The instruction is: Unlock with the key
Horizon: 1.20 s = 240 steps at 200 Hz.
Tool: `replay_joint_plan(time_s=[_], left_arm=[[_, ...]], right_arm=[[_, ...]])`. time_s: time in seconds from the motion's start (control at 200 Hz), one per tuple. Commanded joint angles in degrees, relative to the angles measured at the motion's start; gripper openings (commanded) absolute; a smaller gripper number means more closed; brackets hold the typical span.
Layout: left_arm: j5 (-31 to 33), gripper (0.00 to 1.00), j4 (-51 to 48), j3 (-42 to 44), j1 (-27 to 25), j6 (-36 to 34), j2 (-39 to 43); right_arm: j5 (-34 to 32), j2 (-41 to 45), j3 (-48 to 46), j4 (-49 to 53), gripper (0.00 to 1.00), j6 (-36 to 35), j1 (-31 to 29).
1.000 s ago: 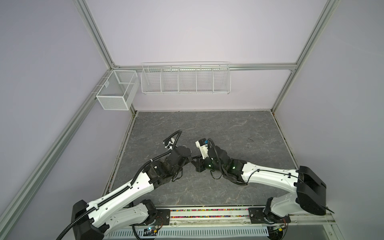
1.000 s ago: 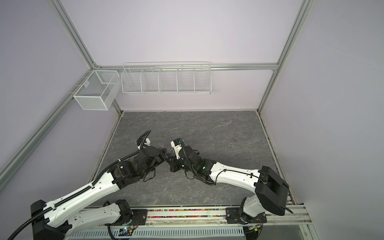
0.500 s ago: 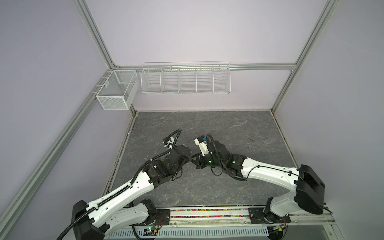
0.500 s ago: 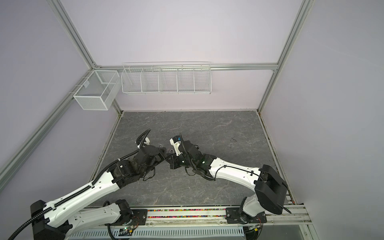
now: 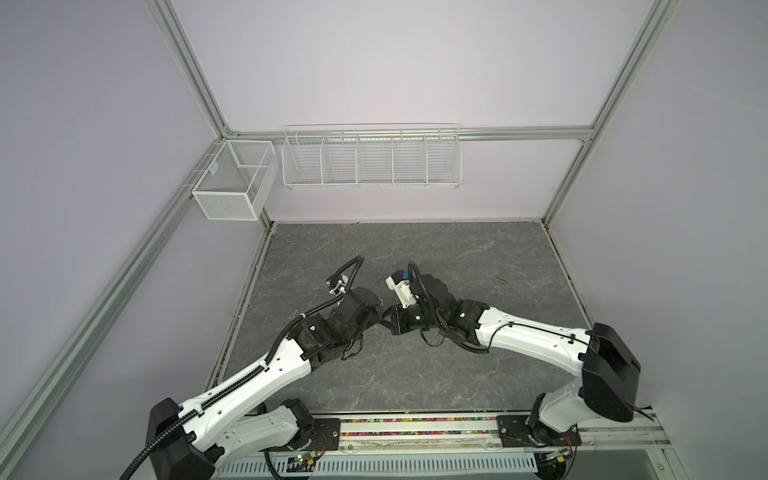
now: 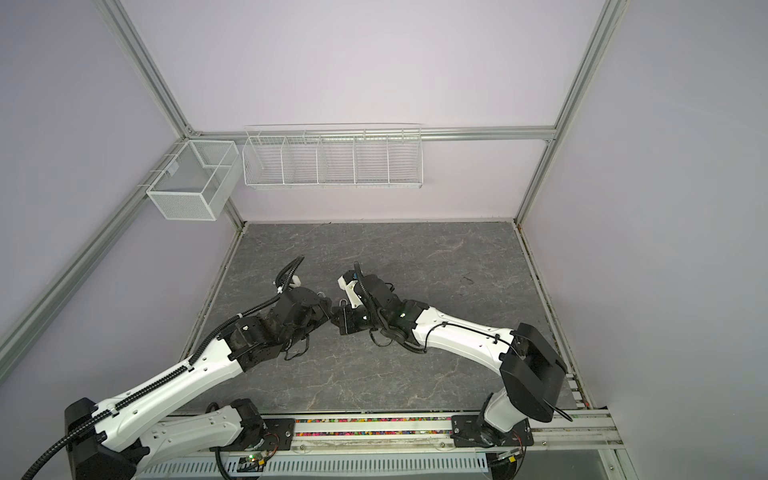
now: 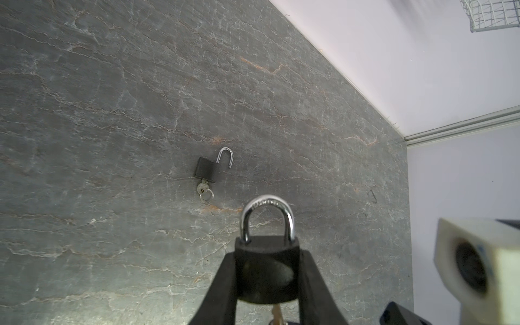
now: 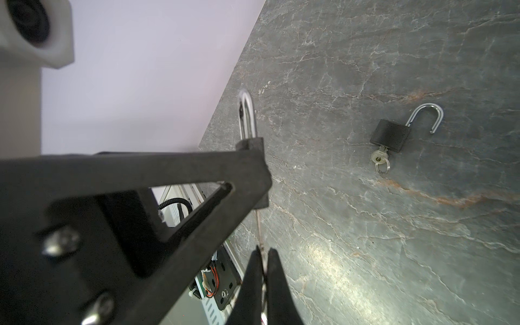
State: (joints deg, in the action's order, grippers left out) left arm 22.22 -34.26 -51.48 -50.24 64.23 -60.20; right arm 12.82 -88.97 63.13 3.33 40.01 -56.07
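Padlock (image 7: 266,244) stayed clamped in the left pincer (image 7: 267,261), shackle (image 7: 267,208) still seated. At three o'clock the right pincer (image 8: 264,250), pinching the key (image 8: 259,225), had twisted slightly; the turn seemed underway.

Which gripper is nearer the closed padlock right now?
Left. The left gripper clamps the closed padlock by its body. The right gripper is shut on the key sticking out opposite the shackle, just off the body.

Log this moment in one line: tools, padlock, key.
left tool: shut on held padlock | right tool: shut on key in its base | shackle: closed | second padlock: open, on table
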Motion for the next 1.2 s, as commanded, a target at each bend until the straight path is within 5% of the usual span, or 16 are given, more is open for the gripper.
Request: replay_joint_plan(time_s=[0.0, 0.205, 1.195], left_arm=[[-0.7, 0.0, -4.3, 0.8, 0.6, 0.2, 0.1], [-8.3, 0.0, 0.3, 3.2, 4.5, 2.8, 1.2], [-5.6, 0.0, 1.3, 3.6, 4.9, 11.2, 4.4]], right_arm=[[-3.6, 0.4, 2.6, 0.3, 0.07, -2.2, 0.5], [-4.4, -0.8, 2.3, 0.0, 0.07, -0.8, -0.8], [-4.7, -1.5, 0.1, -4.2, 0.07, 2.0, -3.1]])
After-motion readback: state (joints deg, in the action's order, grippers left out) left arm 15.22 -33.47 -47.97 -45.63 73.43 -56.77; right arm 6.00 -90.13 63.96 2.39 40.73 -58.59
